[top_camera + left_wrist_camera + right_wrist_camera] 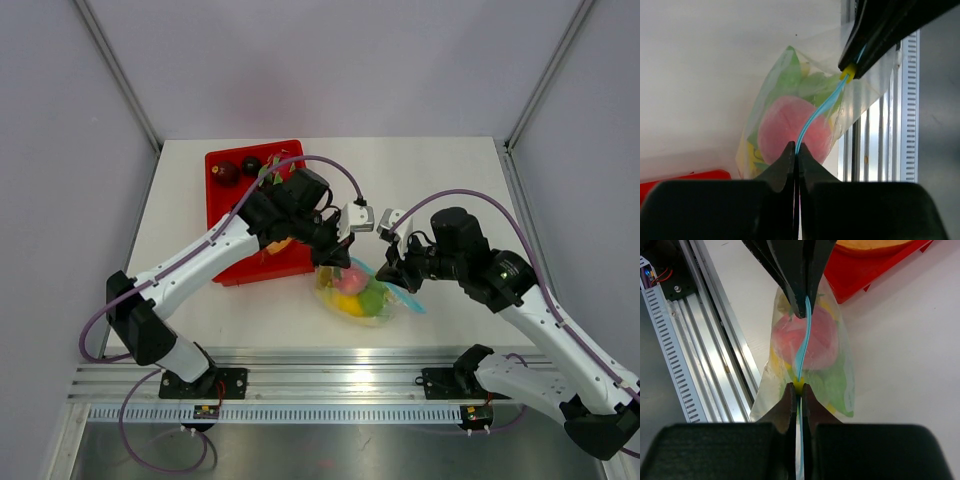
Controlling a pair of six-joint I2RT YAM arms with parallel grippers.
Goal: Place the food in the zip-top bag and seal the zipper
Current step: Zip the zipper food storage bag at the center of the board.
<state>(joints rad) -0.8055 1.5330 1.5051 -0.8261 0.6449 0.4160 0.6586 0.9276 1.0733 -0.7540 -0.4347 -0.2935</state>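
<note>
Broadly, the white table carries a red tray at the far left. Two dark red fruits and an orange piece lie on the tray, outside the bag.

Nearer the front edge, between the two arms, the zip-top bag hangs with its belly down toward the table; whether it rests there I cannot tell. It is thin, clear, crinkly film. I judge it light, limp and slippery, with no stiffness of its own, so it will sag and twist around whatever is inside.

The food in it is a pink round piece, green pieces and something yellow. These look like hard, hollow plastic, light and likely to roll toward the low corner.

The zipper, a blue-teal strip, is the only firm line on the bag and so the sensible place to take hold. It runs slightly bowed between the two grips.

The left gripper is pinched tight on one end of the strip. The right gripper is pinched tight partway along the strip, where a small yellow bit sits, slider or food I cannot tell. A grip on the film itself would probably slip.
</note>
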